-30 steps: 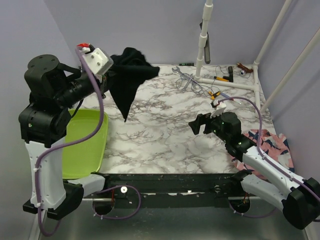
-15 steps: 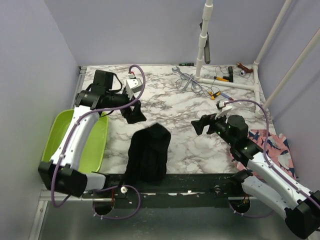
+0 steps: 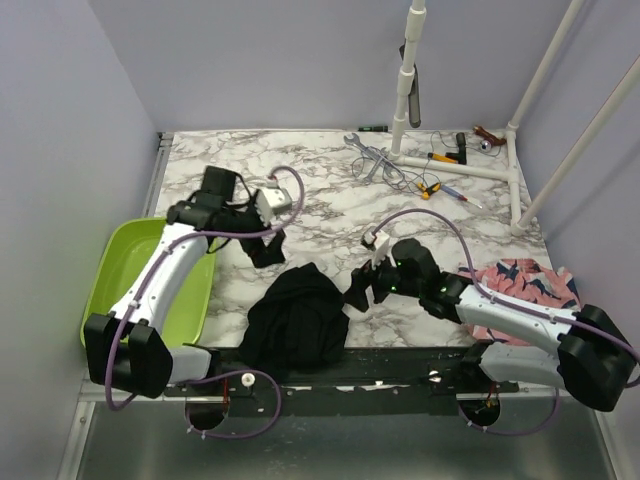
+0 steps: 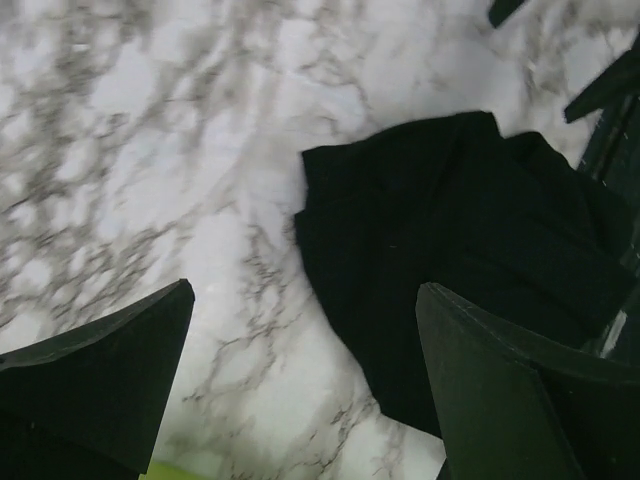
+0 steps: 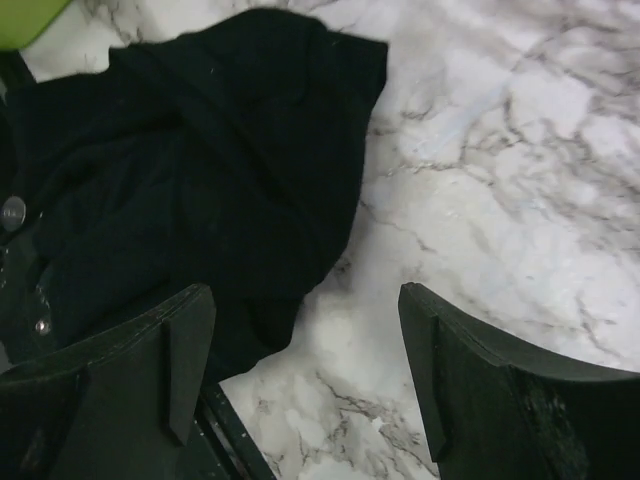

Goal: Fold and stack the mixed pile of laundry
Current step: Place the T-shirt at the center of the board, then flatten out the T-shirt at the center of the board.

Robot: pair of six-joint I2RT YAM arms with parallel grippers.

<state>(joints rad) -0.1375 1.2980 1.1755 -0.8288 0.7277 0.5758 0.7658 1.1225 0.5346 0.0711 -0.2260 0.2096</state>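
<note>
Garment (image 3: 297, 320) at near edge of table (image 3: 320, 215), basin (image 3: 115, 280) to its left

Both arms are white shells between chunky black joint housings: the left arm (image 3: 160, 282) stands on the side of the lime basin (image 3: 120, 270), the right arm (image 3: 510, 322) on the side away from the basin. A lilac cable (image 3: 299, 190) loops along each, past a small white camera block (image 3: 270, 203) at the wrist. Each ends in two matte black, wedge-shaped fingers (image 4: 100, 380).
</note>
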